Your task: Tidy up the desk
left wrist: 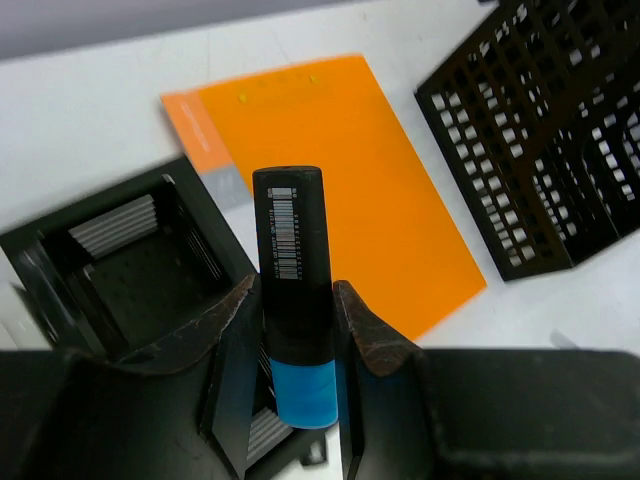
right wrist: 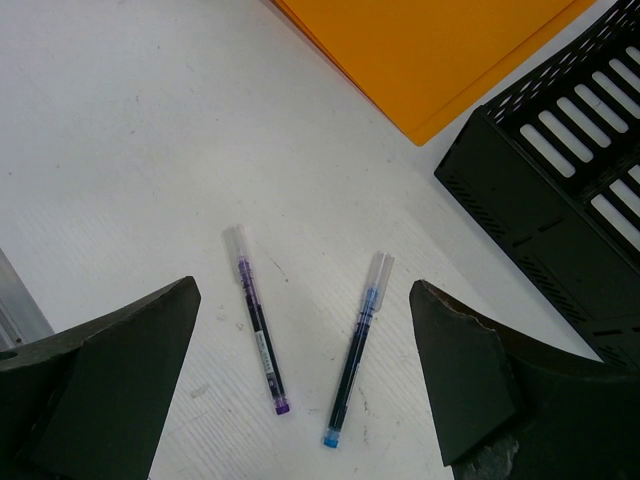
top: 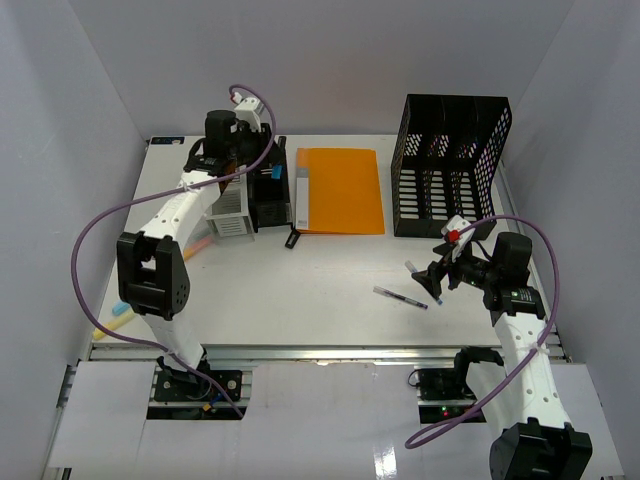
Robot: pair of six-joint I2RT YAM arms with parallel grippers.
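Left claw (left wrist: 295, 300) gripped a black-and-blue plastic marker (left wrist: 290, 240) close by the square black pen cup (left wrist: 130, 260), far left on the flat white desk (top: 300, 290). Right claw (right wrist: 300, 300) hung spread above a loose slim purple pen (right wrist: 258, 335) and slim blue pen (right wrist: 358, 350), near right. Most sorting looked undone.

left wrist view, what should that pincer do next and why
Probably ease over the open-topped black organizer compartment and lower. The left pincer is shut on a black highlighter with a blue end, and the compartment sits just beside and below it.

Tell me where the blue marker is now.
Left wrist view: the blue marker is held in the left gripper, back left of the desk, beside the black box and orange folder.
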